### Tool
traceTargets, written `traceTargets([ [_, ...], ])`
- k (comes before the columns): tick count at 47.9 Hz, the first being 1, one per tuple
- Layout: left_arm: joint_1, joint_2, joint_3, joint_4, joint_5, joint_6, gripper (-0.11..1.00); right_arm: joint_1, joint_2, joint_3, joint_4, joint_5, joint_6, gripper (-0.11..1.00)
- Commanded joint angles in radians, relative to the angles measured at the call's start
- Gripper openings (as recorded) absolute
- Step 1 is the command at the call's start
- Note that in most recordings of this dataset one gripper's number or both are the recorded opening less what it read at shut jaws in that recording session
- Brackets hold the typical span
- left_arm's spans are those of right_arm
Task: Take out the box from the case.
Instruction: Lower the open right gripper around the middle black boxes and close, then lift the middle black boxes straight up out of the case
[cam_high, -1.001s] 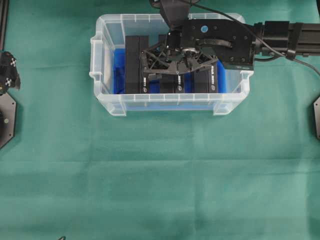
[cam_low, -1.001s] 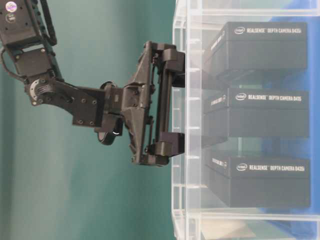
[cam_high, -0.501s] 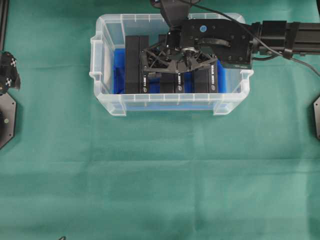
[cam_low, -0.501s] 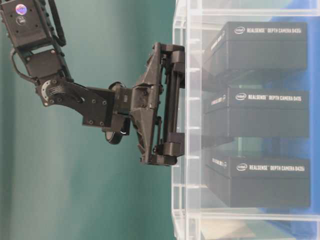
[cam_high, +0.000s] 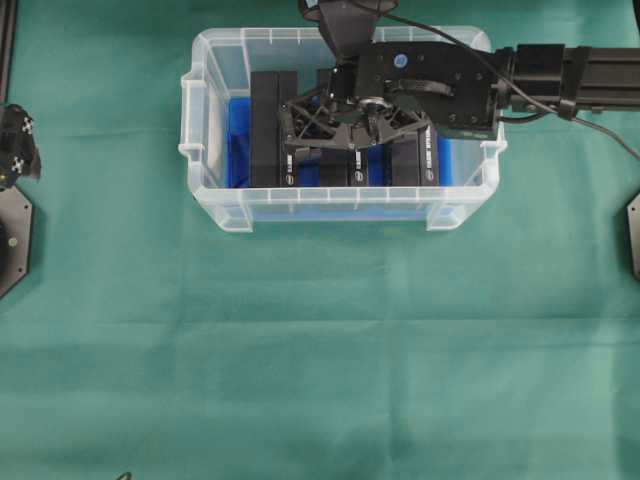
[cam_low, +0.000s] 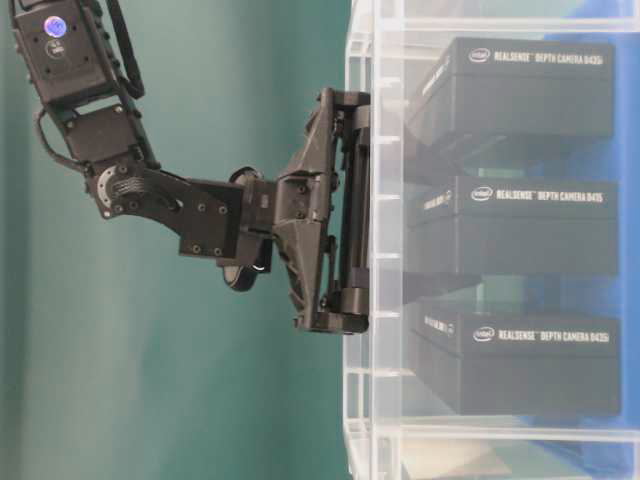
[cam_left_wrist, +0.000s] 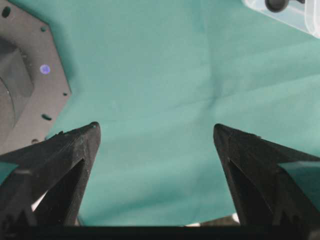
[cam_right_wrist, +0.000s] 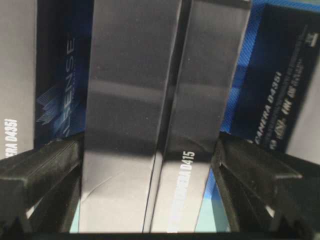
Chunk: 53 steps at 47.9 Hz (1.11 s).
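Note:
The case (cam_high: 340, 214) is a clear plastic tub at the back of the green cloth, with a blue lining. Three black boxes stand in it side by side. My right gripper (cam_high: 357, 135) hangs open at the rim over the middle box (cam_high: 345, 168). In the right wrist view that box (cam_right_wrist: 150, 100) lies between the two fingers (cam_right_wrist: 45, 167), with a sliver of blue showing on the right side. The table-level view has the right gripper (cam_low: 352, 210) at the case wall (cam_low: 375, 400), in line with the middle box (cam_low: 520, 225). My left gripper (cam_left_wrist: 155, 131) is open over bare cloth.
The left box (cam_high: 272, 130) and the right box (cam_high: 410, 160) flank the middle one closely. My left arm (cam_high: 15, 140) sits at the far left edge beside a black base plate (cam_left_wrist: 25, 75). A case corner (cam_left_wrist: 295, 12) shows at the top right.
The right gripper has sunk closer to the case, its fingers now reaching past the rim on either side of the middle box. The left arm has not moved.

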Motion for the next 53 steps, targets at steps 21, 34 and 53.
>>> traceTargets([
  [21,0.005,0.0,-0.009,0.002,-0.002,-0.002,0.94,-0.002,-0.015,-0.009,0.017,-0.014,0.009,0.67],
  [34,0.005,0.0,-0.009,0.002,-0.002,0.0,0.94,-0.003,-0.017,-0.012,0.017,-0.011,0.014,0.67],
  [53,0.005,0.0,-0.009,0.002,-0.002,0.002,0.94,-0.008,-0.034,-0.077,0.015,0.054,0.014,0.67],
])
